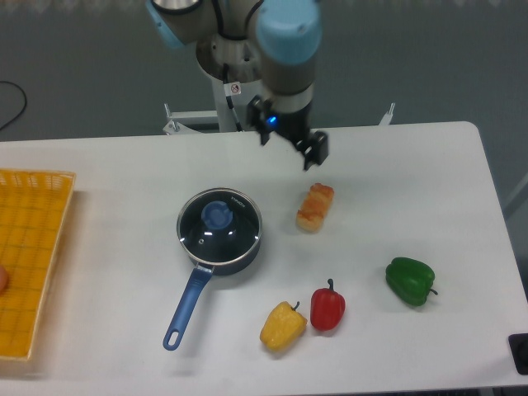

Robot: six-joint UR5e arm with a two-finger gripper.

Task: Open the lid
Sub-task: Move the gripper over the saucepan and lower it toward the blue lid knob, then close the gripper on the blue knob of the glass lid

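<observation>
The lid is a round glass disc with a thin metal rim and a blue centre knob. It lies flat on the dark blue saucepan, whose long blue handle points toward the front left. My gripper hangs above the table behind and to the right of the pan, well apart from the lid. Its jaws stand apart with nothing between them.
A piece of toy bread lies right of the pan, just in front of the gripper. A yellow pepper, red pepper and green pepper lie at the front right. A yellow basket sits at the left edge.
</observation>
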